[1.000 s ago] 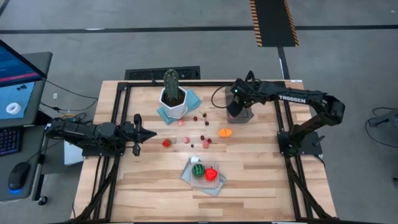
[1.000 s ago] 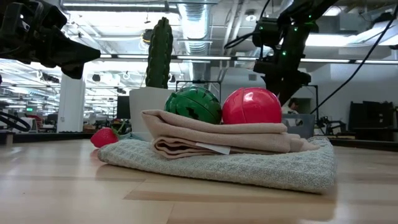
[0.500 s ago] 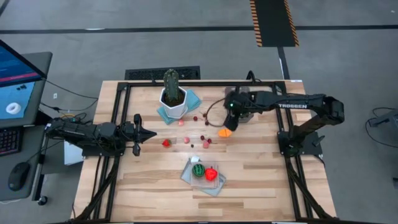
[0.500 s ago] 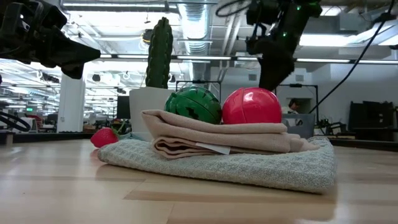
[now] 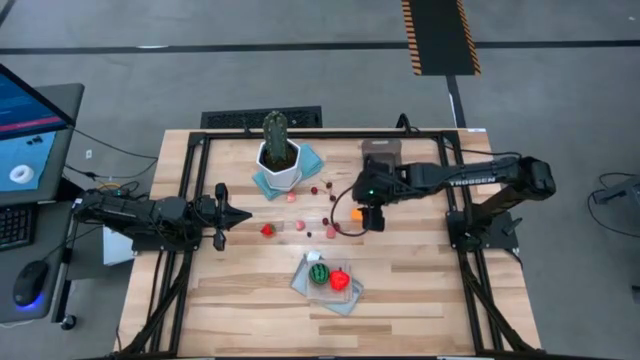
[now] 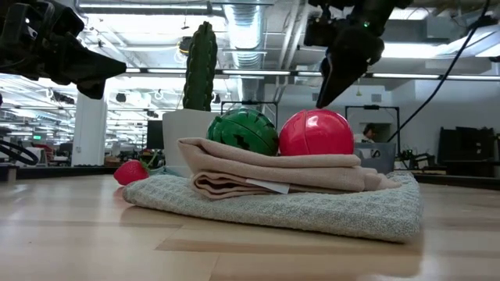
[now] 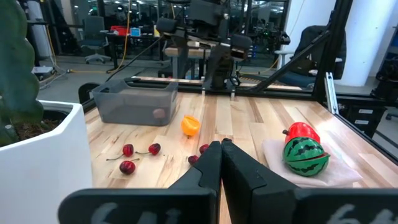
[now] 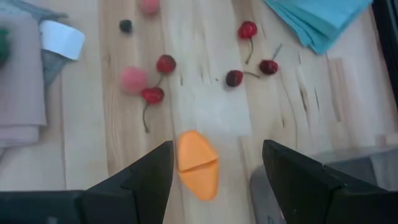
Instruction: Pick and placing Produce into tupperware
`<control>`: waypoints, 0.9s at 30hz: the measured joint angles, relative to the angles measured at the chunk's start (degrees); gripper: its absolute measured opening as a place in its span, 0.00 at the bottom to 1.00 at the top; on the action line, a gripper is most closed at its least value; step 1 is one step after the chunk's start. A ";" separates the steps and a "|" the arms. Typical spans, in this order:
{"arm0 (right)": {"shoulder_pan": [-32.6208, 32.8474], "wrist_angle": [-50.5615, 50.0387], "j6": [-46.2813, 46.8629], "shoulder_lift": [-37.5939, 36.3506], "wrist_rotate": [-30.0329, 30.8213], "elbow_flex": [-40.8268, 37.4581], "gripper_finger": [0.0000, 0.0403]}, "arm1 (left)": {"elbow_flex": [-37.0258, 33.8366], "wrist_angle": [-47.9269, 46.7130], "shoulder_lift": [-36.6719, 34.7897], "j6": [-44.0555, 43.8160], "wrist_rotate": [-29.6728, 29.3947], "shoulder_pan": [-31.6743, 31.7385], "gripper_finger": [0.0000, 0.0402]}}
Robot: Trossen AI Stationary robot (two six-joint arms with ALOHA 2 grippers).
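An orange produce piece [image 8: 198,165] lies on the wooden table among red cherries [image 8: 247,30] and pink bits [image 8: 133,79]. My right gripper [image 8: 217,149] is open and points down from well above it, touching nothing; it also shows in the high view [image 5: 368,217]. The grey translucent tupperware [image 5: 380,153] stands just beyond it, toward the far edge. A green-striped ball [image 5: 319,273] and a red ball [image 5: 340,280] rest on a folded cloth [image 5: 325,292]. A strawberry [image 5: 267,229] lies at the left. My left gripper [image 5: 240,215] is shut and empty, held above the table's left side.
A tall cactus in a white pot [image 5: 279,160] stands on a blue cloth [image 5: 312,160] at the far left. In the low view the two balls [image 6: 316,133] sit on stacked cloths [image 6: 312,207]. Bare wood lies along the near edge and to the right.
My right gripper has left the tupperware and come toward the table's near edge and a little left. It has tipped its fingers down and now hangs over the orange piece. The produce and the tupperware have stayed in place.
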 joint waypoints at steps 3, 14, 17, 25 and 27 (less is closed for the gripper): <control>1.06 0.71 -4.55 0.02 0.02 0.00 0.67 | 0.00 0.00 0.00 0.00 0.00 -0.01 0.00; 2.05 2.74 -7.63 3.20 0.20 -0.13 0.67 | 0.00 0.00 0.00 0.00 -0.02 -0.01 0.00; 1.91 3.59 -9.51 7.15 0.28 -0.02 0.67 | 0.00 0.07 0.00 0.00 0.02 0.01 0.00; 2.17 2.24 -11.69 15.27 1.50 0.18 0.67 | 0.02 0.18 0.63 0.00 0.28 -0.01 0.00; 2.22 1.99 -11.81 16.48 1.62 0.15 0.67 | 0.04 -0.01 1.08 -0.01 0.24 0.01 0.00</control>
